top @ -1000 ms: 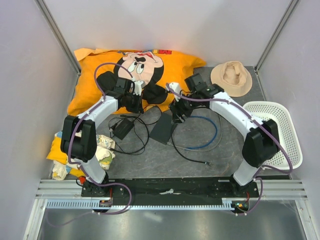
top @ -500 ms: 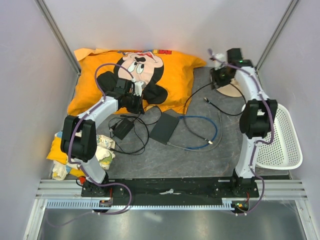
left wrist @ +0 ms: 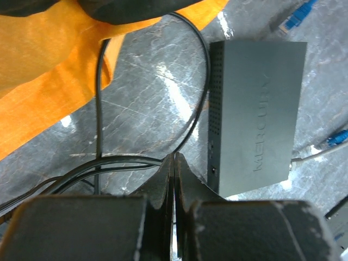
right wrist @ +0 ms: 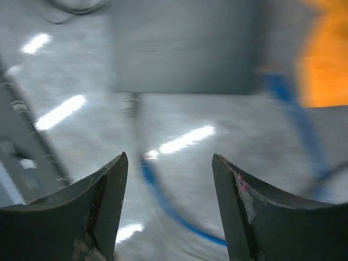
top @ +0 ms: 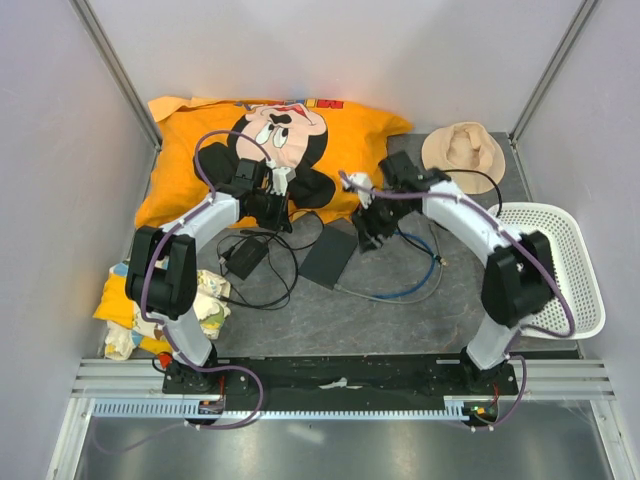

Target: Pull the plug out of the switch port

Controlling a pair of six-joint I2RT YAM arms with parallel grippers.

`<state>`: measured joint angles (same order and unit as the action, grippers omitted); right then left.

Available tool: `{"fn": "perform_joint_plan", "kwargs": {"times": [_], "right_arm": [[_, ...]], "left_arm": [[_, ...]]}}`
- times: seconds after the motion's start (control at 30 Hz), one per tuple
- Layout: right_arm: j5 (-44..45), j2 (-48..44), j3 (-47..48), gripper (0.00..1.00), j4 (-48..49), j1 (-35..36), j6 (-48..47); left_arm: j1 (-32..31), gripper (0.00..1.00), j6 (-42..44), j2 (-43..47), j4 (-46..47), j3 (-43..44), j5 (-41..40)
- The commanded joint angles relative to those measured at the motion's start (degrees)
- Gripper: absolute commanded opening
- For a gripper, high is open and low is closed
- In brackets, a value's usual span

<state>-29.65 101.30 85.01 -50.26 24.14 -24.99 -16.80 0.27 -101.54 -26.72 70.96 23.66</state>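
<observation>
Dark grey mat inside pale walls, with orange cushion [top: 190,130] at far left, straw hat [top: 462,155] at far right, white basket [top: 560,262] along the right edge. At mat centre, flat and slightly angled: switch [top: 328,257], adapter brick [top: 243,257] near its left among black cables [left wrist: 98,119]. Left gripper [top: 276,208] low at the cushion's near edge, fingers [left wrist: 163,185] pressed together, cables passing just past the tips. Right gripper [top: 372,232] just beyond the switch's far right corner, fingers [right wrist: 103,201] spread apart above mat and blue cable [top: 432,270]. Right wrist view blurred.
</observation>
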Motion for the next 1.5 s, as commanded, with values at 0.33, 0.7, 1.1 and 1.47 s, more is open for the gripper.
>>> {"fn": "perform_joint_plan", "kwargs": {"times": [0.33, 0.7, 1.1, 1.47], "right_arm": [[5.08, -2.53, -22.35, 0.39, 26.35, 0.12, 30.87], [11.28, 13.30, -9.27, 0.10, 27.85, 0.82, 34.31], [10.05, 18.77, 0.68, 0.16, 26.10, 1.26, 32.73], [-2.98, 8.22, -3.62, 0.44, 19.77, -7.17, 26.06]], "left_arm": [[-0.87, 0.02, -14.16, 9.78, 7.72, -16.90, -3.71], [-4.64, 0.02, -11.96, -1.03, 7.74, -10.49, 1.30], [-15.11, 0.02, -10.82, 4.15, 7.83, -16.73, -0.54], [-11.50, 0.02, -6.78, 11.18, -0.97, -14.36, -4.87]]}}
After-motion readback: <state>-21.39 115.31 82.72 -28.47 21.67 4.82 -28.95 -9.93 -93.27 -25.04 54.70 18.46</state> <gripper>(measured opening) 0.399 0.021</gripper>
